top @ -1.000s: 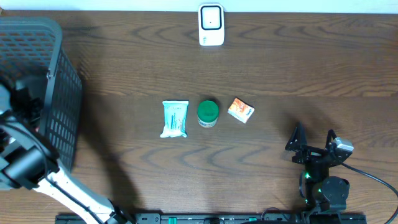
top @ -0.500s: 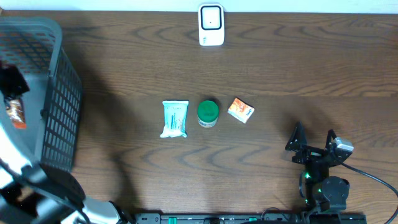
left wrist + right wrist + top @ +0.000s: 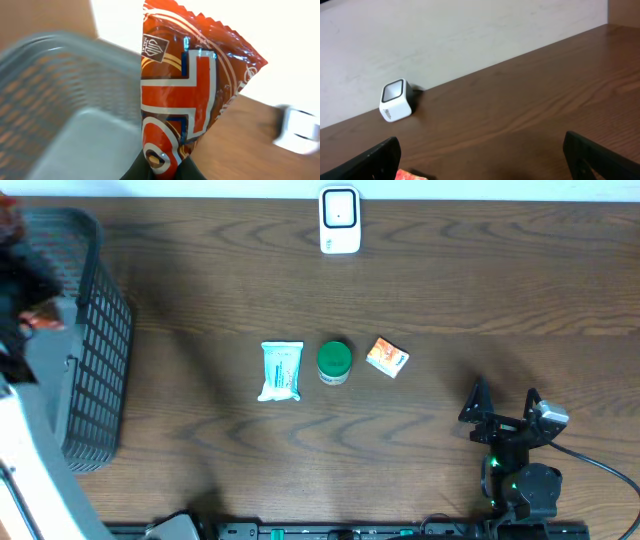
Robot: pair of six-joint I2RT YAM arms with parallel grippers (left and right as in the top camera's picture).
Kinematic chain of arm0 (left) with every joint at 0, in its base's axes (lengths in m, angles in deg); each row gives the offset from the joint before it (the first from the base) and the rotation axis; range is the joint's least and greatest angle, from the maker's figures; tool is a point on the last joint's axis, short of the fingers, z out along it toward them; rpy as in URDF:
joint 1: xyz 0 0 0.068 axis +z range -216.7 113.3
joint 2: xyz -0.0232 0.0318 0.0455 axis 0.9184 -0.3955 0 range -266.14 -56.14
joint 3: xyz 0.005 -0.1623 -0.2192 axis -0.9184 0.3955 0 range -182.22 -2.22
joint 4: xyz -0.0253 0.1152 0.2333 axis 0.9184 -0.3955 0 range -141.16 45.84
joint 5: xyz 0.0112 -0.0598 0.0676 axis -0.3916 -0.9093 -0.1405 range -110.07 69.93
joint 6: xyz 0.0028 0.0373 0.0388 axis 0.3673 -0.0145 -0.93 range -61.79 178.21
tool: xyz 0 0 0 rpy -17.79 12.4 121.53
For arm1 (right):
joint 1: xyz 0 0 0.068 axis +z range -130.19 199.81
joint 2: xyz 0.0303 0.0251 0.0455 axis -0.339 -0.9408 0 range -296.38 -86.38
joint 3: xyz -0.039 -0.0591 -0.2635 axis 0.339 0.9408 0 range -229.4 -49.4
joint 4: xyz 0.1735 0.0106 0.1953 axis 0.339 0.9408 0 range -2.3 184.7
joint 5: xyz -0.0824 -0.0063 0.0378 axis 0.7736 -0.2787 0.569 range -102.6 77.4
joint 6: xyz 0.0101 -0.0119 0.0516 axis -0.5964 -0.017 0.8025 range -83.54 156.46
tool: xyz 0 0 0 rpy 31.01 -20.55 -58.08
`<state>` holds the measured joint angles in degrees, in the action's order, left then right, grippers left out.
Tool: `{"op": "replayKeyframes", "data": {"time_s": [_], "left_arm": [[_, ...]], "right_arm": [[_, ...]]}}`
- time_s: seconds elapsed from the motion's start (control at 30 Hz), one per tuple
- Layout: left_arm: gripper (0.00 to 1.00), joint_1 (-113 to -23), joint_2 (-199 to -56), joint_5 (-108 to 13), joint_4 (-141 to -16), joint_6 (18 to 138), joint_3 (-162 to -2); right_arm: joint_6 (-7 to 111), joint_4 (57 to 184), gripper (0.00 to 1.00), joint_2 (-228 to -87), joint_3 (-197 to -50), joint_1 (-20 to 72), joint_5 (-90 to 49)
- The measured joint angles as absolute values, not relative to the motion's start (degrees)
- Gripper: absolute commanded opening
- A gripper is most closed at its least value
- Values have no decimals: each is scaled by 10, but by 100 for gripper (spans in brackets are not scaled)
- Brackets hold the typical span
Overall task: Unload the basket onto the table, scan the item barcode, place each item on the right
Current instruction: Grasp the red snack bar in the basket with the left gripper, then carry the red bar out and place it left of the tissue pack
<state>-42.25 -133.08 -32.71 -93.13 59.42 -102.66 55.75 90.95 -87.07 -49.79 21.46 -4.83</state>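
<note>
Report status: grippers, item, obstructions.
Left gripper shut on red snack packet, by the basket. Right gripper open, empty. Scanner far side, nothing blocking it.

Robot lab bench dressed as a mock shop checkout. Dark wood-grain table (image 3: 450,290), plain white wall (image 3: 470,30) behind. White barcode scanner (image 3: 339,220) at far edge, grey plastic basket (image 3: 95,360) at left. Groceries in a row mid-table: white pouch (image 3: 281,370), green-lidded jar (image 3: 334,362), orange box (image 3: 387,357). Cabled robot arm (image 3: 520,480) at near edge.
</note>
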Motion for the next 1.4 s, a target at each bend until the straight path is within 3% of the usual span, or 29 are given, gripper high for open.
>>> {"op": "replayKeyframes", "data": {"time_s": [0.23,0.53,1.0,1.4], "left_arm": [[7,-606,-1320,-342,-967,612,-1022],[7,-734,-1426,-342,-963,627,-975],[7,-751,-1630,-297,-928,634,-956],[8,-751,-1719,-258,-843,735,-862]], "right_arm": [[557,910,99,-871,-498,215,-48],[557,910,99,-871,-498,215,-48],[557,910,99,-871,-498,215,-48],[557,910,99,-871,-498,215,-48]]}}
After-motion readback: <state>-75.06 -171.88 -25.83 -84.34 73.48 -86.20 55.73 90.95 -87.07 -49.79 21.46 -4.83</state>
